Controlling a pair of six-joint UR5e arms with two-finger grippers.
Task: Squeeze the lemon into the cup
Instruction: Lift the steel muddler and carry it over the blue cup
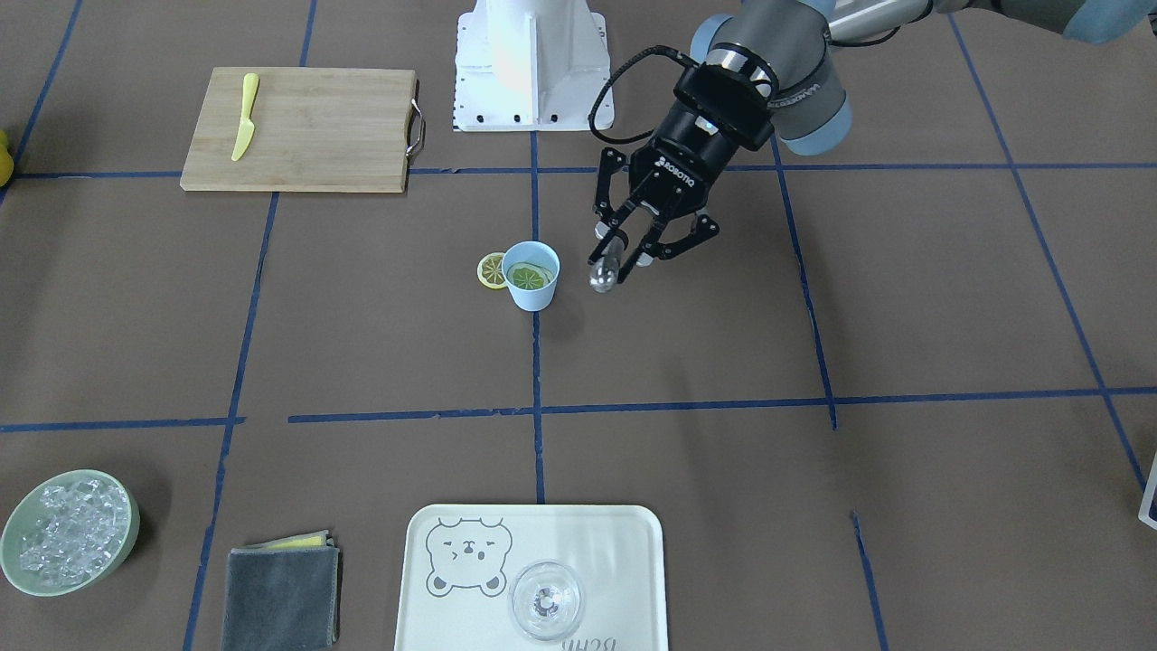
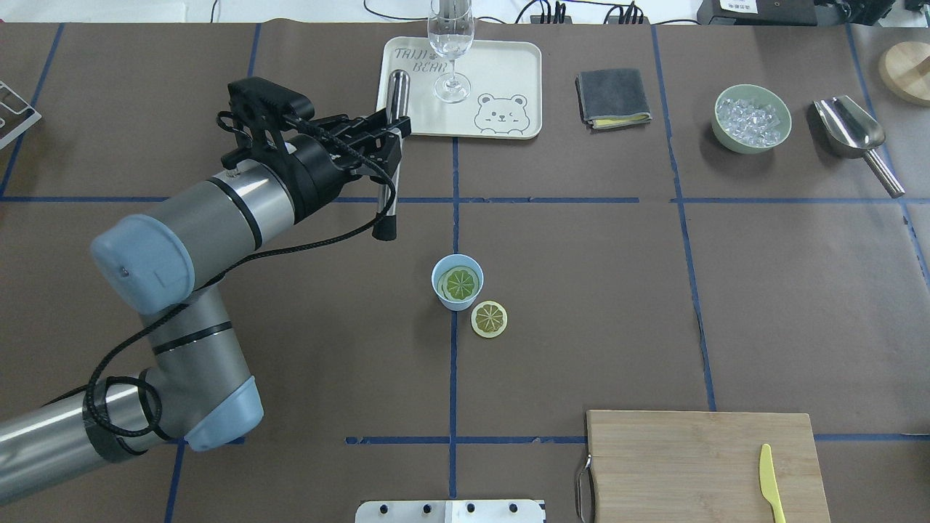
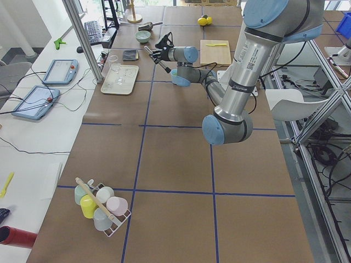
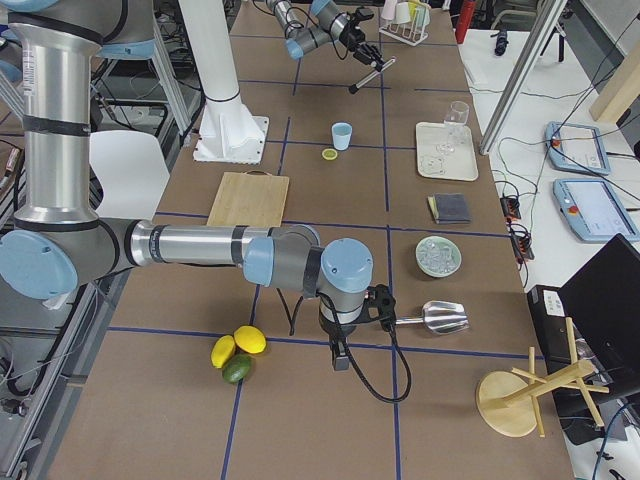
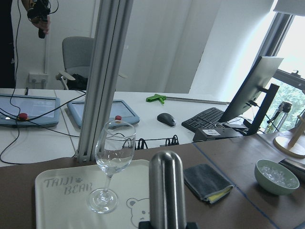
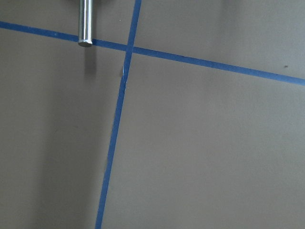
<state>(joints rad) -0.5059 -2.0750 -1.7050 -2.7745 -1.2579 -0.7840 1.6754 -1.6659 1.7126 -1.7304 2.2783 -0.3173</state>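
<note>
The light-blue cup (image 1: 532,287) (image 2: 445,293) stands upright mid-table with lemon slices (image 1: 530,274) (image 2: 461,283) inside it. Another lemon slice (image 1: 493,270) (image 2: 489,319) lies flat on the table, touching the cup's side. My left gripper (image 1: 624,253) (image 2: 389,138) is shut on a steel rod (image 1: 604,276) (image 2: 389,189) and holds it above the table, to the left of the cup. The rod's rounded end shows at the bottom of the left wrist view (image 5: 166,188). My right gripper (image 4: 334,338) is far off at the table's right end, by a metal scoop; it is open.
A cutting board (image 1: 303,127) with a yellow plastic knife (image 1: 245,116) lies near the robot base. On the far side are a tray (image 1: 597,542) with a stemmed glass (image 1: 545,601), a grey cloth (image 1: 283,588), a green bowl (image 1: 131,533) of ice and a scoop (image 2: 854,134).
</note>
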